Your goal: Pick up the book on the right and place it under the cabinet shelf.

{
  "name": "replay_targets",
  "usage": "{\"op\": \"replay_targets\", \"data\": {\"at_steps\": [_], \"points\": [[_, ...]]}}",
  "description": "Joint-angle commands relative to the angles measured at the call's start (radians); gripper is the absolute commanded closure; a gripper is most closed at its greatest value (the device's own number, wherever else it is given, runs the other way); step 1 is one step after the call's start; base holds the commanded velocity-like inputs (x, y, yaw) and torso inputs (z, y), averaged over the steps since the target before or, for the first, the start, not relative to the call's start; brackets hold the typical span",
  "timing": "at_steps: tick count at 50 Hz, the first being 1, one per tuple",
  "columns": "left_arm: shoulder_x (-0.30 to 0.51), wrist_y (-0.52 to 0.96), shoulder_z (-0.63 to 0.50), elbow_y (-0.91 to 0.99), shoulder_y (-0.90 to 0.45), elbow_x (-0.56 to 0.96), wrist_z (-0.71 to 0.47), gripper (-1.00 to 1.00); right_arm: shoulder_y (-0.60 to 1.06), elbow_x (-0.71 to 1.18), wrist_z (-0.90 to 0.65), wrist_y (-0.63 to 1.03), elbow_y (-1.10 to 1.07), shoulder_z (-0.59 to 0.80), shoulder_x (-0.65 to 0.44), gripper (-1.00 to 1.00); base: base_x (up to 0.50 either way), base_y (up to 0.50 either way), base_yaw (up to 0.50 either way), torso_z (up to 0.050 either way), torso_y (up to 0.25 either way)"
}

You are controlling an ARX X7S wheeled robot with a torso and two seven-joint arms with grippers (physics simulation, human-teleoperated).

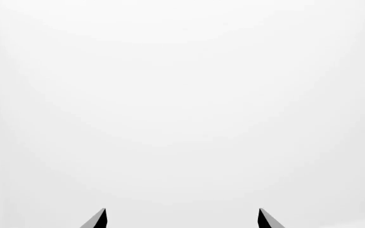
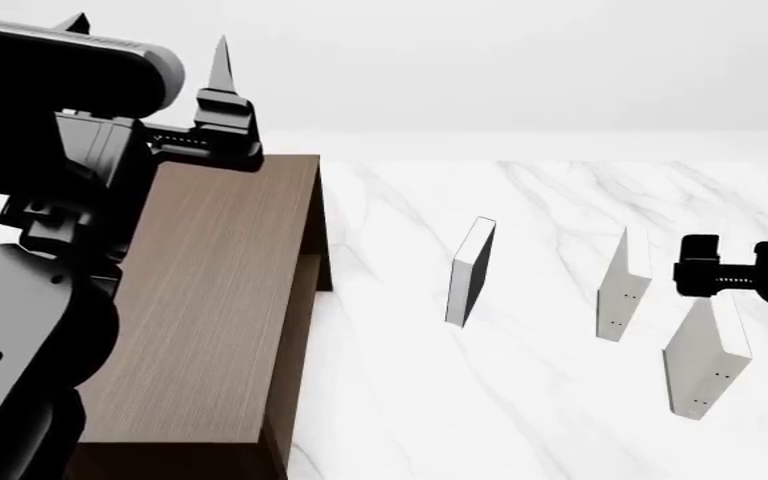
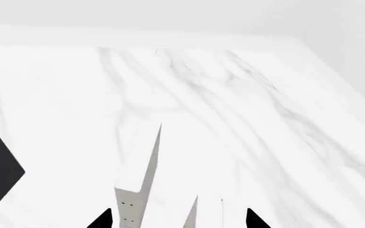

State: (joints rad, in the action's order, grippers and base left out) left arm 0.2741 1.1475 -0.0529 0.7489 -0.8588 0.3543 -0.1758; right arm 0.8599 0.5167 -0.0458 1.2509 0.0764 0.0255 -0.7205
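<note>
The thin white rectangular book with pale grey spine (image 2: 704,360) stands upright on the white marble-veined tabletop (image 2: 491,400), rightmost of three, directly below the right gripper (image 3: 178,219). Its black fingers are still above the book's top edge, spread and not touching. A second white book (image 2: 620,285) stands just beside. The left gripper (image 1: 181,218), spread and empty, is raised above the tall dark brown wood-grain cabinet (image 2: 211,300). Open tabletop lies between cabinet and black-faced book (image 2: 470,272).

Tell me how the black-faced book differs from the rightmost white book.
The black-faced book shows a dark side face; the rightmost white book is white all over. The black-faced book stands free toward the middle of the marble table, nearer the cabinet; the white one stands directly under the right gripper. Both stand upright on edge, apart from each other.
</note>
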Motion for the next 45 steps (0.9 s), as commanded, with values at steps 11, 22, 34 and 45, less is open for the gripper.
{"op": "replay_targets", "data": {"at_steps": [11, 22, 34, 45], "points": [[0.005, -0.014, -0.007, -0.007, 0.010, 0.006, -0.007, -1.00, -0.073, -0.010, -0.003, -0.057, 0.033, -0.013, 0.001, -1.00, 0.00, 0.00, 0.00, 0.000, 0.000], [0.009, -0.028, -0.011, -0.016, 0.018, 0.007, -0.009, -1.00, -0.098, -0.016, -0.003, -0.088, 0.057, -0.021, 0.005, -1.00, 0.00, 0.00, 0.00, 0.000, 0.000], [0.010, -0.018, -0.018, -0.013, 0.011, 0.013, -0.017, -1.00, -0.117, -0.020, -0.004, -0.118, 0.079, -0.030, 0.009, -1.00, 0.00, 0.00, 0.00, 0.000, 0.000], [0.012, -0.020, -0.026, -0.017, 0.011, 0.015, -0.021, -1.00, -0.132, -0.024, -0.009, -0.142, 0.100, -0.044, 0.010, -1.00, 0.00, 0.00, 0.00, 0.000, 0.000]]}}
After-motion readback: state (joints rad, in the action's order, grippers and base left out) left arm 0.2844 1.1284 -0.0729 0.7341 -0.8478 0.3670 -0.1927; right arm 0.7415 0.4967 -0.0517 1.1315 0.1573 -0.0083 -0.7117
